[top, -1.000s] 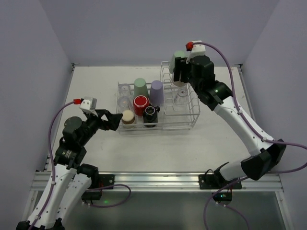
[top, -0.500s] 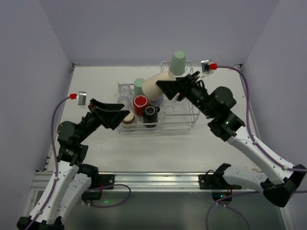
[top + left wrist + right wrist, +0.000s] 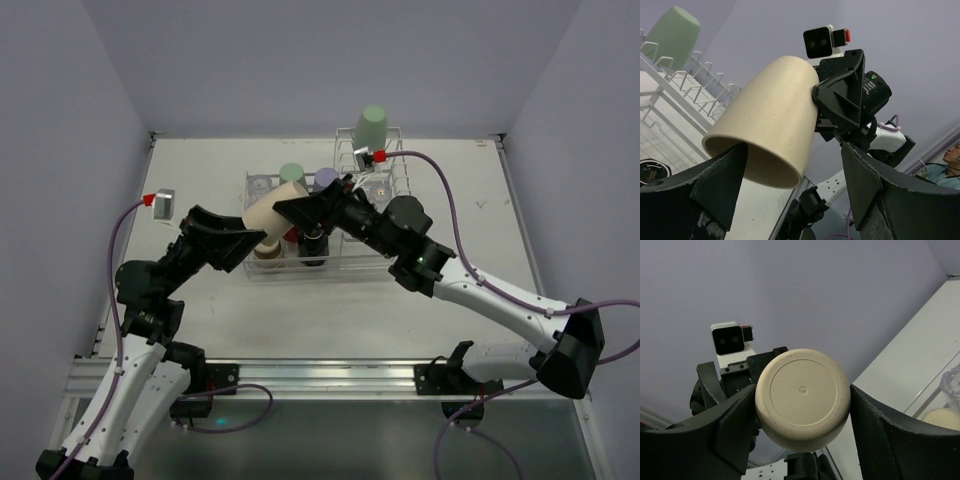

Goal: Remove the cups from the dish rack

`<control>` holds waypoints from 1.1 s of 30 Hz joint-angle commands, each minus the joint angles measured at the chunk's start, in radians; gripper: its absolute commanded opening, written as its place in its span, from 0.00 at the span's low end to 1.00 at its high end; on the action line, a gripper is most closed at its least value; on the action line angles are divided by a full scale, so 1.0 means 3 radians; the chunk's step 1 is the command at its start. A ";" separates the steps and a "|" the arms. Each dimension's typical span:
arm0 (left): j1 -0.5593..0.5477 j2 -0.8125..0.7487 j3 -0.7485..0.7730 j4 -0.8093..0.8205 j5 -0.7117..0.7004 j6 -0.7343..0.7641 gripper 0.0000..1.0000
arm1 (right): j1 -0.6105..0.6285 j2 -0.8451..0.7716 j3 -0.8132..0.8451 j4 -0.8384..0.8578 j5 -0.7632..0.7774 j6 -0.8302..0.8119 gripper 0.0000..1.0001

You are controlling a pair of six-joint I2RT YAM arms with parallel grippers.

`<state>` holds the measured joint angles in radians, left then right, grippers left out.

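My right gripper (image 3: 300,208) is shut on the base end of a beige tumbler (image 3: 272,207), holding it on its side in the air over the left end of the white dish rack (image 3: 375,255). In the right wrist view the tumbler's round base (image 3: 802,397) sits pinched between both fingers (image 3: 735,425). My left gripper (image 3: 255,240) is open around the tumbler's mouth end (image 3: 771,117): one finger (image 3: 720,185) overlaps the rim, the other (image 3: 865,185) stands apart. A pale green tumbler (image 3: 372,127) stands upside down on the rack's dividers.
In the rack's basket sit a pale green tumbler (image 3: 291,172), a lavender tumbler (image 3: 326,178), a black mug (image 3: 314,240), a small tan cup (image 3: 266,249) and clear glasses (image 3: 261,186). A red mug is mostly hidden under the tumbler. Side walls close in the table.
The right arm swung the beige tumbler left and toward the front of the table, from the rack's divider end to the left gripper. The left gripper rose to meet it and its jaws narrowed.
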<state>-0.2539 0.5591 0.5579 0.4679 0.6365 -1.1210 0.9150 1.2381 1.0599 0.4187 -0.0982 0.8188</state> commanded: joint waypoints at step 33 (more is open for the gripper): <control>0.0749 0.2671 0.2916 -0.3860 -0.2965 0.2775 0.00 | 0.0131 -0.1064 -0.0429 -0.1803 0.0476 -0.1052 0.99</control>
<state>-0.0566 1.2732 1.3487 -0.5659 -0.2165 -0.3683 0.9504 0.9451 0.8993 0.0257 0.0124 0.5747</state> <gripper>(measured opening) 0.109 0.989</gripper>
